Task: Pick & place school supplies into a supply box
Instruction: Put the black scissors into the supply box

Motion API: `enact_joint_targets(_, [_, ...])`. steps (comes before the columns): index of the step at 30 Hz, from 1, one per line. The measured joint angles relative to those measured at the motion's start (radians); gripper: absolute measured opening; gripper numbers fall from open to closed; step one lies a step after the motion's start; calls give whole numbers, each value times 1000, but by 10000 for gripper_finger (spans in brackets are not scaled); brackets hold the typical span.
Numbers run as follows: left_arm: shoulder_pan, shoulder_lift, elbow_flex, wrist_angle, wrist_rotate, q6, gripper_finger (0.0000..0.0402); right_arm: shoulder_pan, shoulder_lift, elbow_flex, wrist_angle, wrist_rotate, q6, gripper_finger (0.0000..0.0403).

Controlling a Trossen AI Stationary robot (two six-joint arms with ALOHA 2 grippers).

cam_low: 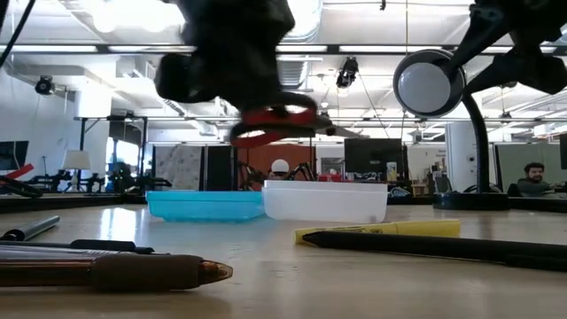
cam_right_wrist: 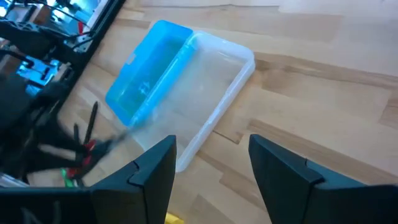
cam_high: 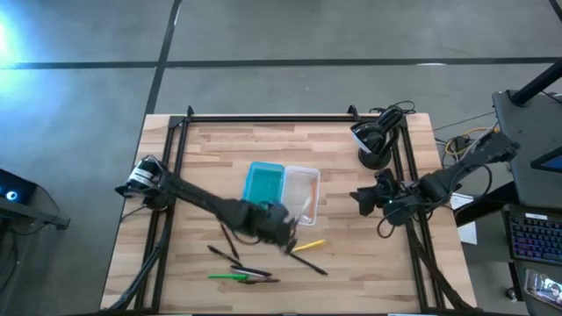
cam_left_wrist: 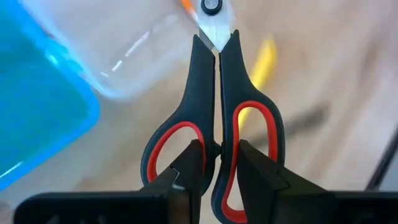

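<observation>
Small scissors (cam_left_wrist: 211, 93) with black handles lined in red hang in the air near the supply box, with my left gripper (cam_high: 279, 230) shut on them. The box is a clear tray (cam_high: 303, 193) with its teal lid (cam_high: 263, 184) lying open along its left side, both flat on the table. A yellow marker (cam_high: 309, 246), a black pen (cam_high: 309, 262), a green pen (cam_high: 226, 276) and several dark pens (cam_high: 239, 262) lie on the table nearer the front edge. My right gripper (cam_right_wrist: 211, 168) hovers open to the right of the box, holding nothing. My left gripper holds the scissors by the handles, where the two finger loops meet (cam_left_wrist: 219, 149). One fingertip (cam_left_wrist: 189, 158) stands at each loop, with the loops' inner bars pinched between them. The fingers slant down from above. The scissors are lifted clear (cam_low: 275, 124), blades closed, pointing away from the gripper toward the box.
A black stand with a round white head (cam_high: 369, 140) sits at the table's far right corner. A black frame rail (cam_high: 176, 175) runs along each side of the table. Bare wood lies between the box and the right rail.
</observation>
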Motion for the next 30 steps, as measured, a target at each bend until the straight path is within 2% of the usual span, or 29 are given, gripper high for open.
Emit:
enact_joint_targets(4, [78, -1, 9, 30, -31, -149, 61, 1, -3, 0, -3, 3, -21, 192])
enact_joint_targets(13, [220, 45, 6, 39, -29, -61, 61, 12, -6, 0, -23, -31, -113, 191])
enact_joint_targets(21, [224, 98, 14, 39, -22, 36, 61, 62, -18, 0, -161, -35, -51, 191])
enact_joint_targets(30, [211, 191, 133, -3, -20, 109, 61, 85, -21, -1, -234, -34, 25, 191])
